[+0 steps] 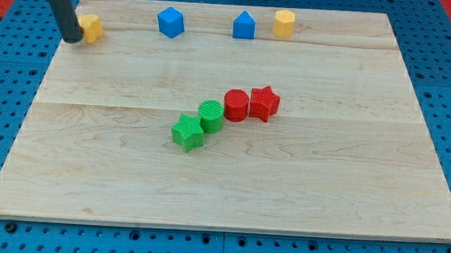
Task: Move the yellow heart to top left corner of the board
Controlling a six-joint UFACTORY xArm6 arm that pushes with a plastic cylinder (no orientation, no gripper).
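Observation:
The yellow heart [92, 28] lies near the board's top left corner, partly hidden by my rod. My tip [72, 38] rests against the heart's left side, at the board's left edge. The rod rises from there to the view's top left.
The wooden board [222, 181] sits on a blue pegboard. Along the top edge are a blue block [170, 22], a second blue block [244, 25] and a yellow hexagon [284, 23]. In the middle lie a green star [187, 132], green cylinder [211, 115], red cylinder [236, 105] and red star [264, 104].

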